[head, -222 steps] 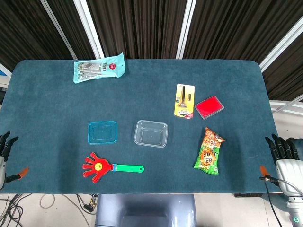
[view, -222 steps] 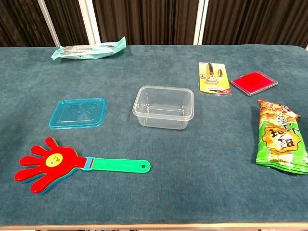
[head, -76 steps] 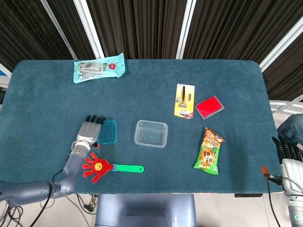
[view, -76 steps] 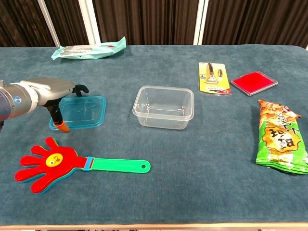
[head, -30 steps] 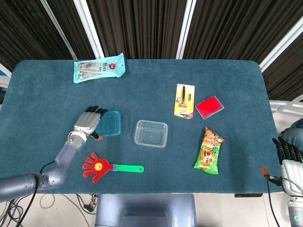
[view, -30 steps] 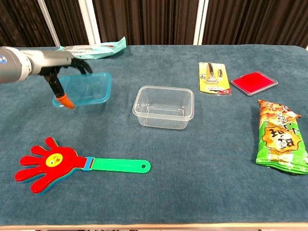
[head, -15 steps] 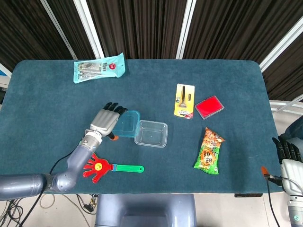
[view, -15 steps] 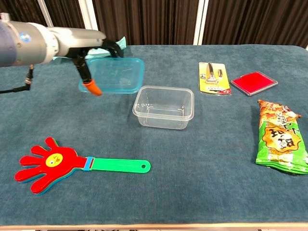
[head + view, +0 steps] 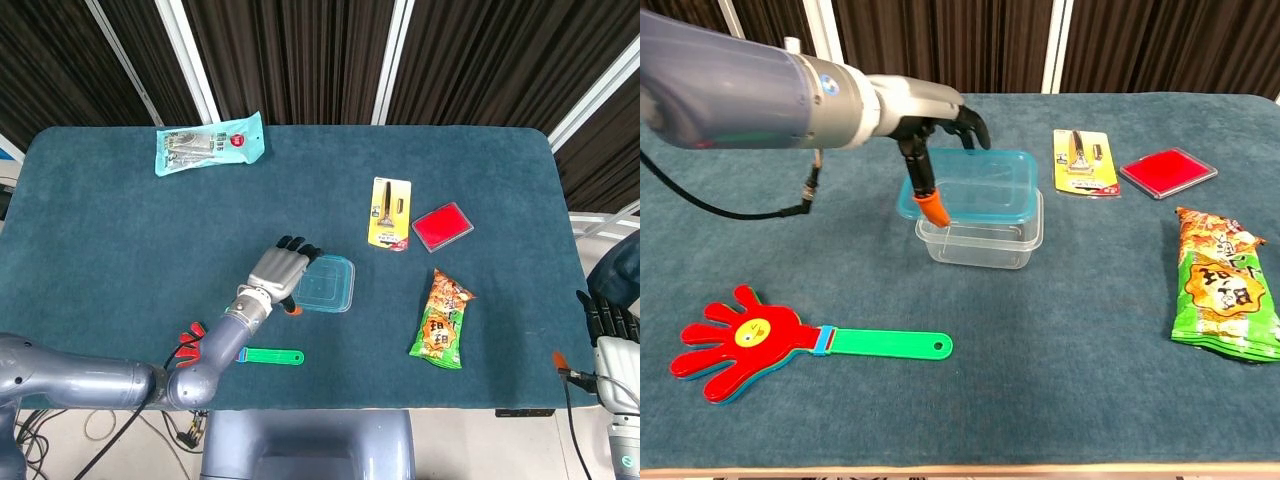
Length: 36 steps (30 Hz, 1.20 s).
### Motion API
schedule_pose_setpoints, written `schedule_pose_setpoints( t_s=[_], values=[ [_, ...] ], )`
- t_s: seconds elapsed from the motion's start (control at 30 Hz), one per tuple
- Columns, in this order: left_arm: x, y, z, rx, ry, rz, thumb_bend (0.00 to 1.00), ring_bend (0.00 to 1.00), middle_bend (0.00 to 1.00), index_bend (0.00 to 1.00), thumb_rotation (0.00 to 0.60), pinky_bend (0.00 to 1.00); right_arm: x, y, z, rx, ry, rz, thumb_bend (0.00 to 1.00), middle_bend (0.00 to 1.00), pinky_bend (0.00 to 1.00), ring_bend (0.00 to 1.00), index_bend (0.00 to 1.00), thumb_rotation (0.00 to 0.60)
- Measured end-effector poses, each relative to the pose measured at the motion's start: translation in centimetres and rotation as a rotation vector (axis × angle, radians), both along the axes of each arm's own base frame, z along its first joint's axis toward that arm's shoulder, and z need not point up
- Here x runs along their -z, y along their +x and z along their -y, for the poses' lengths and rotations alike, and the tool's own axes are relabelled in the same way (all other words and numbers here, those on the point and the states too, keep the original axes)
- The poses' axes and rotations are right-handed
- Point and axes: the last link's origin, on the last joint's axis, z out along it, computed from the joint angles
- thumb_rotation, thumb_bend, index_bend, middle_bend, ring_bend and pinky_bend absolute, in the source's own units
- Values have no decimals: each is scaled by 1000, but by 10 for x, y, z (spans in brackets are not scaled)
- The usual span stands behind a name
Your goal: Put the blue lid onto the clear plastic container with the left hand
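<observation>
Lid placement is the step in hand. The left hand (image 9: 940,125) grasps the blue lid (image 9: 973,187) at its left edge, thumb at the near edge and fingers at the far edge, and holds it directly above the clear plastic container (image 9: 985,236). In the chest view the lid sits roughly level over the container, its near edge at or just above the rim; whether it touches the rim cannot be told. In the head view the lid covers the container's outline almost fully.

The right hand (image 9: 606,322) is at the table's edge, well apart from the container, fingers extended and holding nothing.

Judgement: the lid is nearly aligned but not seated. To finish well, the left hand should square all 4 corners over the rim, lower the lid flat, then press down before letting go. The thumb lies against the lid's near edge, beside the container wall, and could keep that side from seating; it needs to slide clear as the lid comes down. The container is light and may shift under sideways force, so pressure should be straight down.
</observation>
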Motion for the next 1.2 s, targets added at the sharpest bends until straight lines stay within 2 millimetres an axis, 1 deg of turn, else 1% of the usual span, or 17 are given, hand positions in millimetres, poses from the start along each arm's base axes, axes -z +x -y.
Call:
schedule_pose_setpoints(
  t_s=[0.13, 0.37, 0.53, 0.67, 1.2],
  values=[
    [7, 0, -3, 0, 5, -11, 239, 9, 200, 161, 600, 31, 0, 0, 0, 3, 1, 2, 336, 14, 0, 0, 0, 600],
    [18, -6, -6, 29, -4, -25, 239, 6, 185, 161, 600, 20, 0, -1, -1, 6, 3, 2, 336, 14, 0, 0, 0, 600],
    [19, -8, -8, 57, 4, -21, 222, 6, 183, 161, 600, 20, 1, -2, -1, 11, 3, 4, 336, 14, 0, 0, 0, 600],
    [20, -11, -10, 45, 12, -18, 222, 6, 181, 161, 600, 20, 1, -3, -2, 14, 8, 4, 336, 14, 0, 0, 0, 600],
    [25, -6, -7, 15, 30, -47, 208, 6, 166, 156, 600, 0, 1, -2, -1, 16, 8, 4, 336, 14, 0, 0, 0, 600]
  ],
)
